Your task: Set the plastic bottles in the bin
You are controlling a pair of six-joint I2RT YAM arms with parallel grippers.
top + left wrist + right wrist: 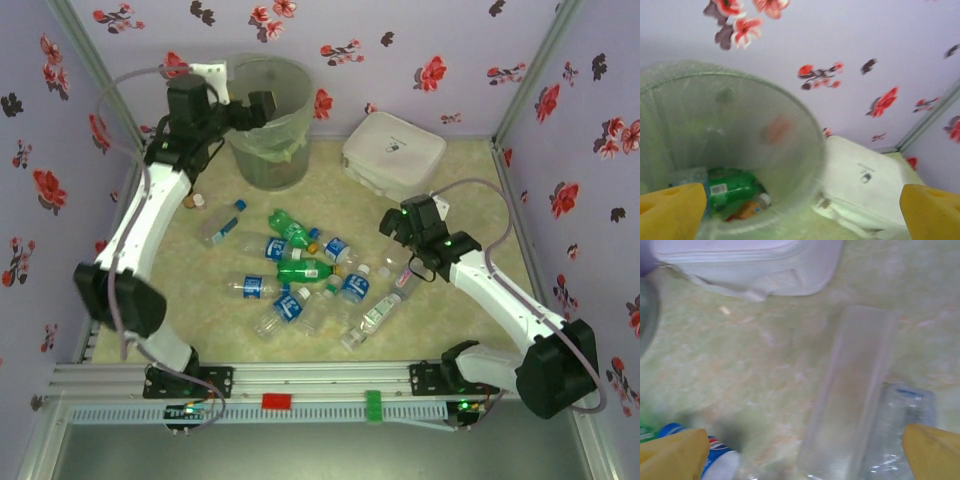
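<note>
I hold the right pincer [802,456] spread wide and empty over the right edge of the plastic bottles [300,275], which lie scattered across the middle of the tabletop [470,160]. A long clear bottle [852,390] runs lengthwise between the fingers, so the jaws span its width; a good pick, I judge, means centring on its body, coming straight down and closing gently, since thin plastic is likely to buckle or squirt out. A second clear bottle [905,425] lies just beside it on the right, inside the jaw span, so I would shift left to avoid catching both; a blue-labelled bottle [715,460] sits close to the left finger.

The left pincer [800,215] hangs open with nothing in it above the bin [270,150], which stands at the far left; it has nothing to drop, so I judge its next job is back at the pile.

Inside the bin's liner bag [790,150] lie a green bottle [732,192], a clear one [687,177] on its left and something orange I cannot identify; the bin has plenty of room. The white box [393,152] at the far right is shut, its contents hidden.
</note>
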